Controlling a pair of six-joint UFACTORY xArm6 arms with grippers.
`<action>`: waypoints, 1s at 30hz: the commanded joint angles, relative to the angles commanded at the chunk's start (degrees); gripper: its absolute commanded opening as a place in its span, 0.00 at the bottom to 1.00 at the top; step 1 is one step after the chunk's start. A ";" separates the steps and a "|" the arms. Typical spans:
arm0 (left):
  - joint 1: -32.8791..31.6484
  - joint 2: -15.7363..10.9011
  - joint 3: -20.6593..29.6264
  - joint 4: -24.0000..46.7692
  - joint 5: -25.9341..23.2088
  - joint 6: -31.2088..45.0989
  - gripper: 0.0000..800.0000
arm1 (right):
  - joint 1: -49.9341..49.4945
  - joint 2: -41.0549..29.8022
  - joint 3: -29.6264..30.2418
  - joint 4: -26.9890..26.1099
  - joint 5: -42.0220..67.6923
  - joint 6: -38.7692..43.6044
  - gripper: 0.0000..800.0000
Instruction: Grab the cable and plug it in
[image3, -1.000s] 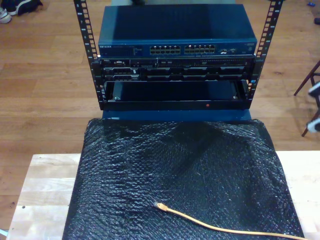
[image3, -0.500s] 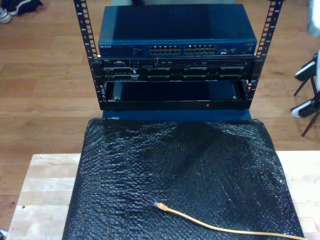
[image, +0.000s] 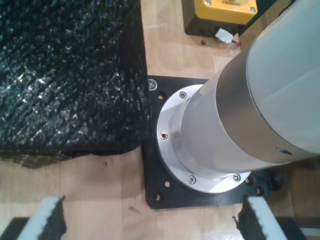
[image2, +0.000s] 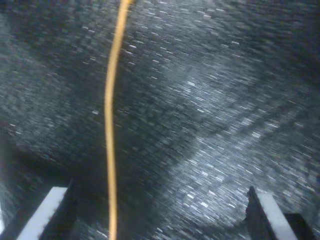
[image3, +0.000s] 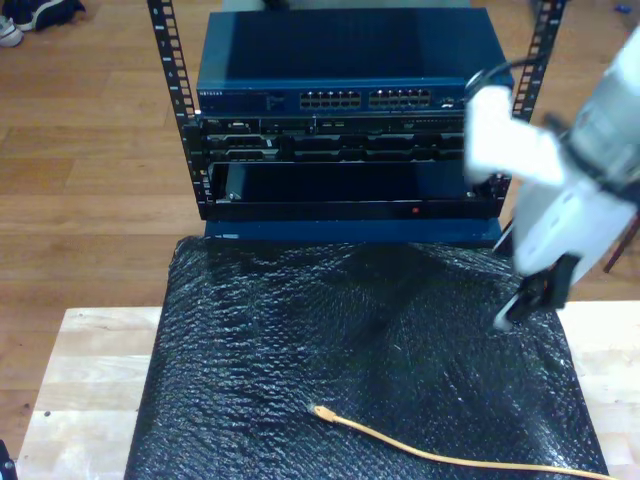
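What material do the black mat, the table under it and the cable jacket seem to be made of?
The black mat looks like bubbled plastic film, glossy: small bumps catch light across it. The table looks like pale wood in glued strips, matte: grain and seams show. The cable has a smooth yellow-orange jacket, probably plastic or rubber; its plug is too small to judge.

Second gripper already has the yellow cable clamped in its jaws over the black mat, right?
Not clamped. The second wrist view shows my second gripper with its jaws wide apart above the black mat; the yellow cable lies loose on the mat and runs between them, gripped by neither.
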 joint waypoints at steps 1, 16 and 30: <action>0.00 -0.09 0.00 -0.09 0.00 -0.09 1.00 | 0.88 0.00 0.53 0.00 -0.44 1.05 0.99; -1.76 -0.09 -0.18 -1.85 -0.44 -4.57 1.00 | 5.54 0.00 11.96 -0.18 -11.25 7.30 0.99; -3.87 0.00 0.00 -1.93 -0.70 -8.35 1.00 | 13.10 5.89 16.53 -1.41 -25.49 16.70 0.98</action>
